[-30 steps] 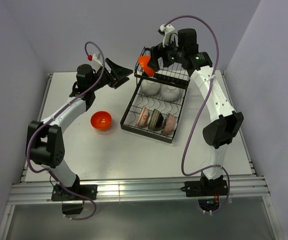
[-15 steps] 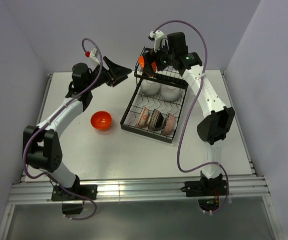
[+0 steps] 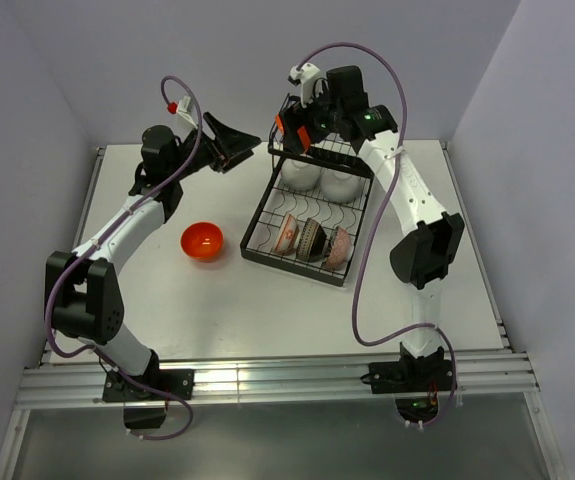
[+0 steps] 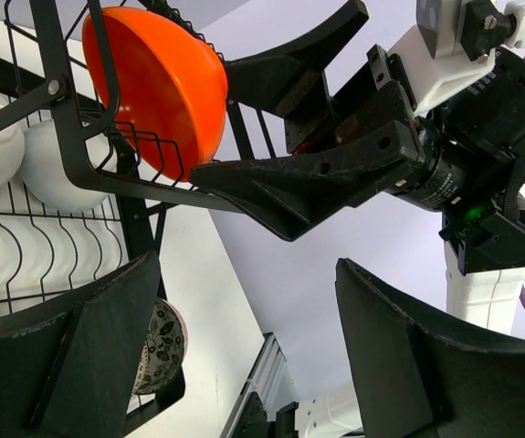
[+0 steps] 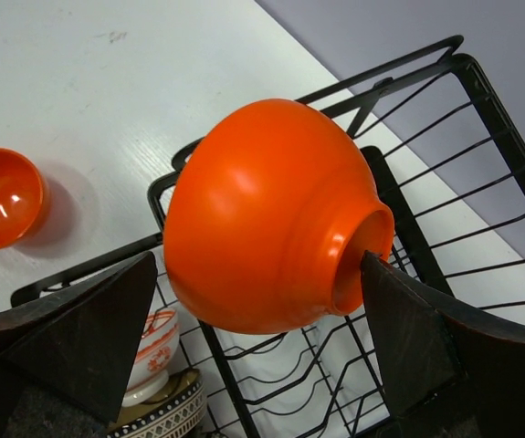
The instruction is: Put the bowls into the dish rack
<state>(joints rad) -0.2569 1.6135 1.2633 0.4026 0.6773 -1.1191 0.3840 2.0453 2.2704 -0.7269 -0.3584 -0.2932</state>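
The large black wire dish rack [image 3: 257, 212] stands far and middle on the white table [image 3: 267, 310]. Its flat tray holds five bowls. In the far row, mouth down, are a left white bowl [image 3: 300, 175] and a right white bowl [image 3: 341, 183]. In the near row, on edge from left to right, are an orange-and-white patterned bowl [image 3: 287, 234], a grey-patterned bowl [image 3: 311, 238] and a brown bowl [image 3: 338, 246]. A glossy orange-red bowl [image 5: 271, 219] tilts at the raised basket's far-left corner, not yet gripped by the right gripper [image 5: 257, 265], with its jaws spread wide around it. A second orange-red bowl [image 3: 202, 241] sits on the table left of the rack, making seven bowls in all. The left gripper [image 4: 244, 265] hangs wide apart and empty, farther back.
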